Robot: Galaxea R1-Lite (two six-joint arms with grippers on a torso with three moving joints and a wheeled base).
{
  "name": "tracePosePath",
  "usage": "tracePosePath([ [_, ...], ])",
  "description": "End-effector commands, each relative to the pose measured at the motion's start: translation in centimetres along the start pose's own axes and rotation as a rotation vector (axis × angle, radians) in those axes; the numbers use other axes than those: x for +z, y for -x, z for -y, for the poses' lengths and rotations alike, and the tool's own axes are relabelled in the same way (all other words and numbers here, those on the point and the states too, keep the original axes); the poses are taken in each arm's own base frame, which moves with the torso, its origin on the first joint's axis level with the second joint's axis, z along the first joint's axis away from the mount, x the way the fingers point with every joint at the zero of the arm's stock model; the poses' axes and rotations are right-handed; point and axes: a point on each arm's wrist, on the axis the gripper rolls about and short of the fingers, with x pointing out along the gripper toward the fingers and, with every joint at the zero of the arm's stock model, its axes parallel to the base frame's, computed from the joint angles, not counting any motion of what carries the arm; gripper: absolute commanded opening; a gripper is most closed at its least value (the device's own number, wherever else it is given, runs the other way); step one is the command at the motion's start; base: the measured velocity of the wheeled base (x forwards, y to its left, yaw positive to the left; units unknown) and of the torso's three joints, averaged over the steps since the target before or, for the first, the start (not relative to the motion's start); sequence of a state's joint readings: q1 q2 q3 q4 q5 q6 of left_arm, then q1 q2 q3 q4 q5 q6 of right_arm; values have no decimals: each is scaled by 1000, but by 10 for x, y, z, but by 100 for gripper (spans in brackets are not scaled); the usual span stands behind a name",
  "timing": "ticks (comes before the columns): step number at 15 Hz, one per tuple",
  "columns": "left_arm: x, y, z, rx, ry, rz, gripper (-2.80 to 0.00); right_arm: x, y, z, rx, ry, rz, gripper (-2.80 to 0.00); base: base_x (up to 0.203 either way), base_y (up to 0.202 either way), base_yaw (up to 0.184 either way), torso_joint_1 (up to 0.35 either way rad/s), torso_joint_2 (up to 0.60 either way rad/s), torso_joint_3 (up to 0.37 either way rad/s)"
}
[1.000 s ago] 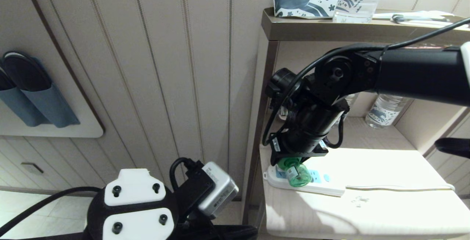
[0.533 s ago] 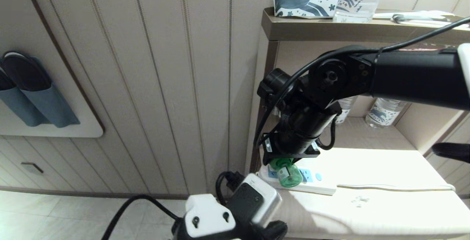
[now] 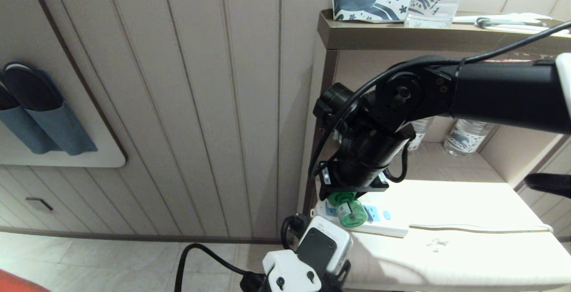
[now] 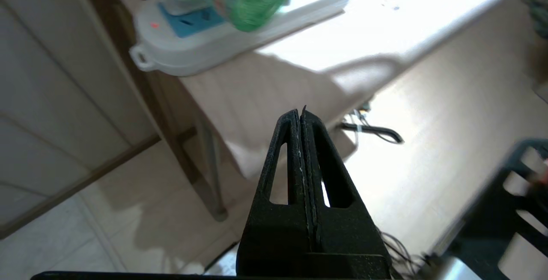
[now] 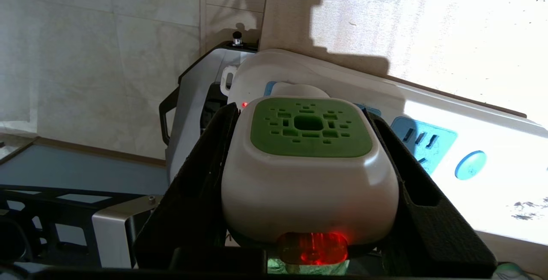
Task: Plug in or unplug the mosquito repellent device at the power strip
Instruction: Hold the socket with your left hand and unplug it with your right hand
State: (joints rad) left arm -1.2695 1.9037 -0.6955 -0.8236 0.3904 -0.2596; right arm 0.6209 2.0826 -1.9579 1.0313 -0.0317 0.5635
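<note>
With my right gripper (image 5: 308, 173) clamped on the mosquito repellent device (image 5: 310, 164), its smooth, light plastic head looked slip-prone, so I judged those flat sides the place to hold.

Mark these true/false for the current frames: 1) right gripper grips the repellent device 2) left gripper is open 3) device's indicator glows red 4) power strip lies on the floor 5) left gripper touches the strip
1) True: the right gripper clamps the mosquito repellent device between both fingers.
2) False: the left gripper is shut, holding nothing.
3) True: a red light shows on the device's near edge.
4) False: the power strip lies on the white table.
5) False: the left gripper hangs below the table edge, apart from the strip.
</note>
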Motion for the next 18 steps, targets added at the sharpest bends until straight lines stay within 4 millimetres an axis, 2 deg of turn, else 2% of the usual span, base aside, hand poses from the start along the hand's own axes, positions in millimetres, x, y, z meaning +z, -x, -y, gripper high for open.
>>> tracePosePath([
  [1, -5, -8, -5, 37, -1, -11, -280, -1, 0, 1, -5, -5, -7, -280, 0, 0, 0, 0, 0, 0],
  [6, -23, -46, -30, 126, 6, 8, -280, -1, 2, 1, -5, -4, -3, -280, 0, 0, 0, 0, 0, 0],
  [8, -19, -55, -45, 165, -5, 50, -280, 0, 0, 1, -7, -4, -5, -280, 0, 0, 0, 0, 0, 0],
  [12, -7, -61, -61, 206, 22, 88, -280, 0, -5, 0, -12, -2, -14, -280, 0, 0, 0, 0, 0, 0],
  [18, 11, -67, -59, 203, 41, 146, -280, 1, -6, 1, -14, 0, -12, -280, 0, 0, 0, 0, 0, 0],
])
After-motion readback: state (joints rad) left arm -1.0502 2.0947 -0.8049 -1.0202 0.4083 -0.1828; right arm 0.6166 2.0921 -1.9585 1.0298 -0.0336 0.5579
